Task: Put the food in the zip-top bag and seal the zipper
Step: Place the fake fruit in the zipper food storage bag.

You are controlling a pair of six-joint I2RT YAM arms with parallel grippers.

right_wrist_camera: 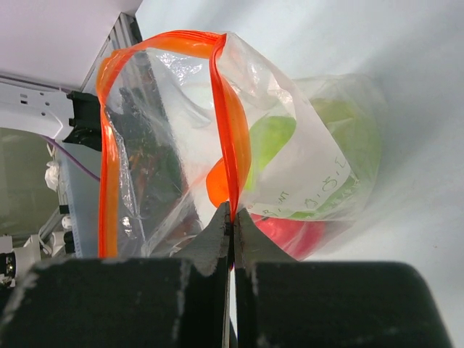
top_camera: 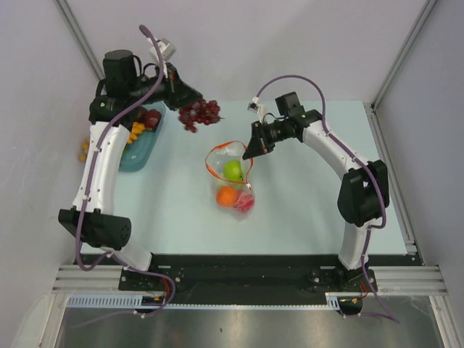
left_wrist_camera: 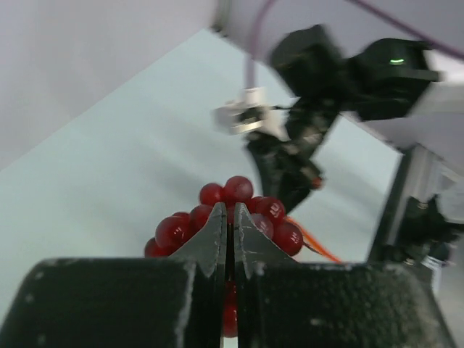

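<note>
got the grape bunch [top_camera: 199, 114] pinched tight in the left gripper [top_camera: 190, 101], dangling in the air to the far left of the zip-top bag [top_camera: 232, 190], well apart from it. got the right gripper [right_wrist_camera: 232, 217] pressed together on the zipper [right_wrist_camera: 107, 145] at the bag's far-right rim, propping the mouth open in a loop. already seeing a green apple [top_camera: 233, 171], an orange [top_camera: 227, 196] and a red apple [top_camera: 246, 203] inside the bag. guessing light but knobbly and slick for the bunch, so best held near the stem with the berries hanging. reckon on thin, floppy plastic for the bag, only worth grabbing by the stiffer strip. judging its long axis as far-to-near, mouth at the far end, facing up.
</note>
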